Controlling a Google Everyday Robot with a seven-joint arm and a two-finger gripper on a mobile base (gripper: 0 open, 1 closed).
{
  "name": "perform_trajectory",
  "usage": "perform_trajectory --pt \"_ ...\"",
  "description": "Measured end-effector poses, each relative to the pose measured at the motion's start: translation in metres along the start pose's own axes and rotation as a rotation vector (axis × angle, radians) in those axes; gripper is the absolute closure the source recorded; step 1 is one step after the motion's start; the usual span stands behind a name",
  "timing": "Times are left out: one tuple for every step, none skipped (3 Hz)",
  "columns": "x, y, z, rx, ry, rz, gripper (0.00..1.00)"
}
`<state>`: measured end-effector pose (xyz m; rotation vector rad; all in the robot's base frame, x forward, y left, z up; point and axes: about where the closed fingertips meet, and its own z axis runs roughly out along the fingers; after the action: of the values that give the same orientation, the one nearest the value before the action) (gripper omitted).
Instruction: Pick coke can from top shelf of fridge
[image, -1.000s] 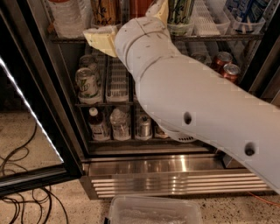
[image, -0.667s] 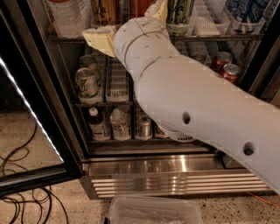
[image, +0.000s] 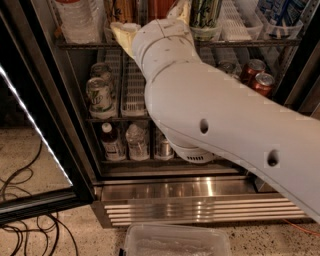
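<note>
The fridge (image: 200, 192) stands open in the camera view, with a ribbed steel base and wire racks. The top shelf (image: 250, 43) runs along the top edge of the view. My white arm reaches up into it. My gripper (image: 156, 19) is at the front of that shelf, around the lower part of a red can, seemingly the coke can (image: 161, 7). Only a strip of the can shows; its top is cut off by the view's edge. A gold can (image: 122, 10) stands to its left and a green-and-white can (image: 205, 12) to its right.
Short red cans (image: 257, 75) sit on the middle rack at the right, pale green cans (image: 98, 92) at the left. Small bottles (image: 111, 142) stand on the lower rack. The glass door (image: 35, 125) hangs open at the left. Cables (image: 20, 200) lie on the floor; a clear plastic bin (image: 175, 242) sits below.
</note>
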<state>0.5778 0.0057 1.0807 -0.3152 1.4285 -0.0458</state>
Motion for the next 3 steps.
perform_trajectory --pt "0.0002 -0.0035 0.0041 0.027 0.004 0.0 0.27" --pt "-0.0012 -0.0053 0.0068 0.042 0.004 -0.003 0.3" --pt "-0.0009 -0.0072 0.0109 0.06 0.002 -0.004 0.26"
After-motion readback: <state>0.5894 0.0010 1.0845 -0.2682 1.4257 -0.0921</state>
